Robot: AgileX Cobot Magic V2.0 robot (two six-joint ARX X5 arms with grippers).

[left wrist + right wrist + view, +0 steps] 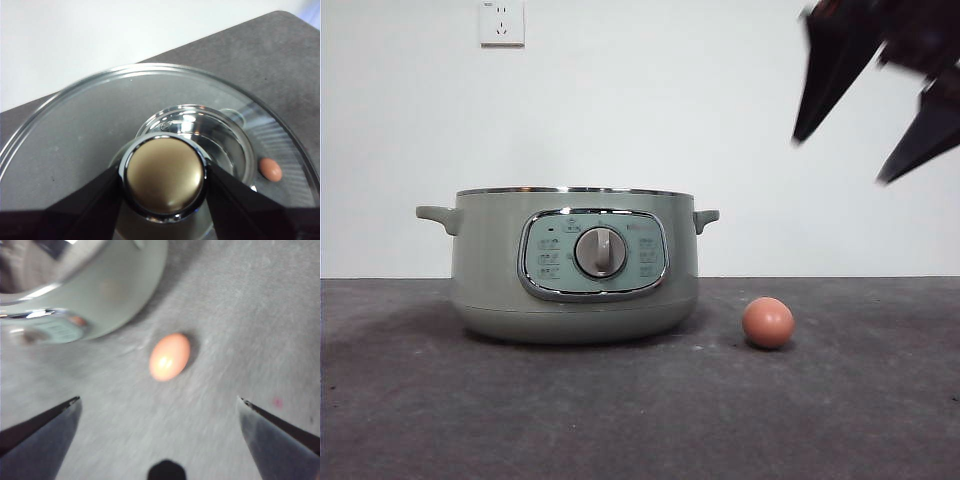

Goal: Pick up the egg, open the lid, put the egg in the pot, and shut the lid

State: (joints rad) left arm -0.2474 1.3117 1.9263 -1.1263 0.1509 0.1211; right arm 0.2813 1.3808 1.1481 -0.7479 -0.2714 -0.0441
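The sage-green pot point(480, 280) stands on the table with its steel rim uncovered. To its right, the reddish-brown egg point(767, 322) lies on the table. In the left wrist view, my left gripper point(164, 175) is shut on the lid's knob point(164, 165). It holds the glass lid point(65, 145) high over the pot point(220, 135), and the egg point(270, 169) shows through the glass. My right gripper point(840, 160) hangs open above the egg, up and to the right of it. In its wrist view, the gripper point(159, 400) has the egg point(170, 356) ahead of the wide-open jaws, beside the pot point(115, 295).
The dark grey table point(620, 420) runs back to a white wall with a socket point(501, 22). The lid and the left gripper are out of the front view.
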